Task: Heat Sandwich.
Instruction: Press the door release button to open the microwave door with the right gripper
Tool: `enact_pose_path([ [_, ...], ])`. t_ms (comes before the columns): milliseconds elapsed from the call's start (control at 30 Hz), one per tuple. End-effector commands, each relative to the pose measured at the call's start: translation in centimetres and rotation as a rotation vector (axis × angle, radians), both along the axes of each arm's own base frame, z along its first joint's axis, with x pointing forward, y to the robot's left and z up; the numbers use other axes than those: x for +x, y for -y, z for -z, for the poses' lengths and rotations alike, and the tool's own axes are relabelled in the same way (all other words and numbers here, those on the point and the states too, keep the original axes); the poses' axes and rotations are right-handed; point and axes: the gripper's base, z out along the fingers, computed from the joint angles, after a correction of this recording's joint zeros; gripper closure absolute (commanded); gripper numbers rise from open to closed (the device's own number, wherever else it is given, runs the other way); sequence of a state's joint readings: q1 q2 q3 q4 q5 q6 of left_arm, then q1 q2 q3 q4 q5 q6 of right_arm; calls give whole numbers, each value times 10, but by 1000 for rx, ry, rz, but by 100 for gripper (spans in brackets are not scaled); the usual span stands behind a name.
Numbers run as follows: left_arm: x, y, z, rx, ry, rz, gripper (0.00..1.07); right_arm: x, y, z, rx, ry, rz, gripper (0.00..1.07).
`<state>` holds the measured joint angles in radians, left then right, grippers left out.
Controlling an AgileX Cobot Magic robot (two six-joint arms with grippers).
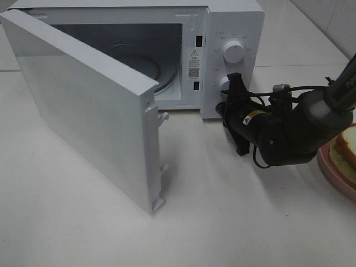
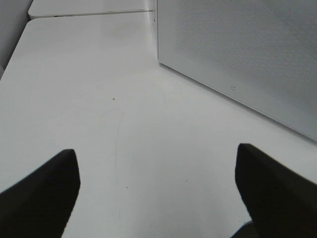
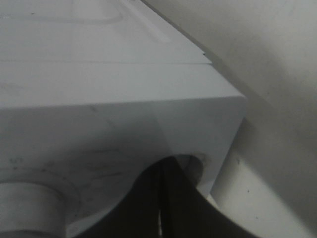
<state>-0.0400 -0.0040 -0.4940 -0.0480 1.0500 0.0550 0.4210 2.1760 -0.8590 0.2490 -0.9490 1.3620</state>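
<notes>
Findings for you, operator.

Microwave [image 1: 245, 28]: it stands at the back of the table [image 1: 83, 222] with its door [image 1: 83, 111] swung partly open towards the left. You can see the glass turntable [image 1: 161, 72] in the cavity, and it is bare.

Sandwich [image 1: 346, 143]: it lies on the pink plate [image 1: 334, 172] at the right edge of the exterior view. It is well apart from the microwave and partly cut off by the frame and by the right arm. It is not in the oven.

Right gripper [image 1: 231, 83]: its jaws are clenched and grasp nothing. The closed tips point at the control panel by the lower knob [image 1: 223, 83], below the upper knob [image 1: 233, 51]. The right wrist view shows the dark fingers [image 3: 166, 188] pressed together close to the panel's corner. You cannot tell from it whether they touch.

Left gripper [image 2: 158, 198]: its jaws are released and spread wide, with bare tabletop between the two fingers [image 2: 39, 193]. It sits well above the table, near the door's outer face [image 2: 237, 54], and appears in the left wrist view only.
</notes>
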Motion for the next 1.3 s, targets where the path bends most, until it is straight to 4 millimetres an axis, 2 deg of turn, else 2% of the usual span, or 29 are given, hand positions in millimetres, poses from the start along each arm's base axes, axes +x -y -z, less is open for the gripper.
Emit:
enact_pose_path([
  [33, -3, 0, 0, -4, 31, 0, 28, 23, 5, -35, 83, 271, 88, 107],
  [500, -3, 0, 0, -4, 31, 0, 28, 23, 5, -35, 74, 273, 85, 107],
  [800, -3, 0, 0, -4, 31, 0, 28, 21, 0, -36, 11, 290, 0, 107],
  [967, -3, 0, 0, -4, 31, 0, 28, 12, 1, -32, -2, 218, -3, 107],
  [1300, -3, 0, 0, -4, 31, 0, 28, -2, 3, -38, -21, 183, -46, 107],
])
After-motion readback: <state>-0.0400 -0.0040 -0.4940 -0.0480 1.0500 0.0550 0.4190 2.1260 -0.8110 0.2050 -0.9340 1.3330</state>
